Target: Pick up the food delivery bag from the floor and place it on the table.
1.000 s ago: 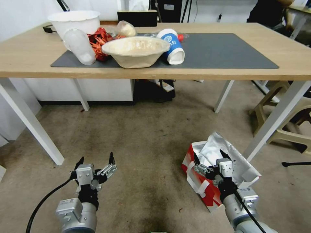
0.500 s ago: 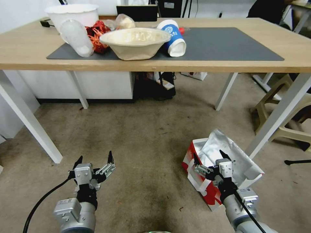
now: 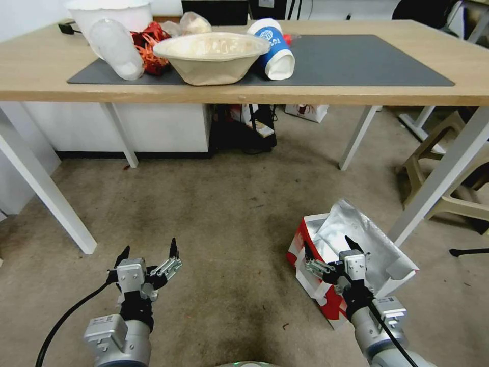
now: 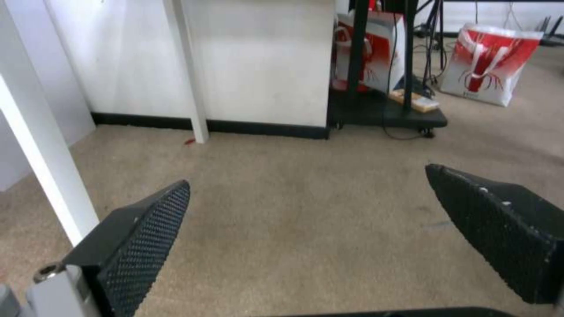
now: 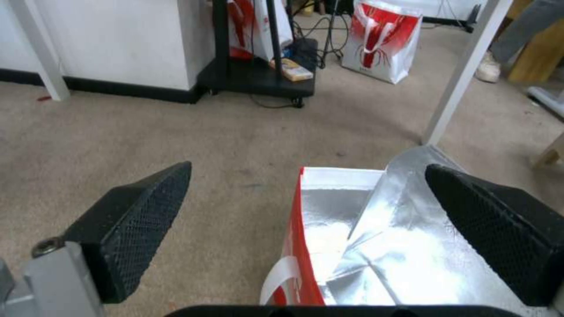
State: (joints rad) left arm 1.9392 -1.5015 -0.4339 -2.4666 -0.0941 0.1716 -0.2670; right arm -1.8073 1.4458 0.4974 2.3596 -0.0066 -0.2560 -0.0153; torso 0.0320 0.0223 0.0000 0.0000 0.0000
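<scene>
Head view: food delivery bag (image 3: 326,255) sits on the floor (image 3: 229,229) beside the table (image 3: 356,92) leg. My right gripper (image 3: 331,248) hovers spread wide over its foil mouth, ready to grab; left gripper (image 3: 148,254) idles spread apart, well clear of the bag.

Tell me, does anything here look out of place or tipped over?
Yes. On the table, a blue paper cup and a clear plastic cup lie tipped on their sides. The food delivery bag sits open on the floor, foil lining crumpled.

Paper bowl (image 3: 211,55), toppled blue cup (image 3: 274,49)
</scene>
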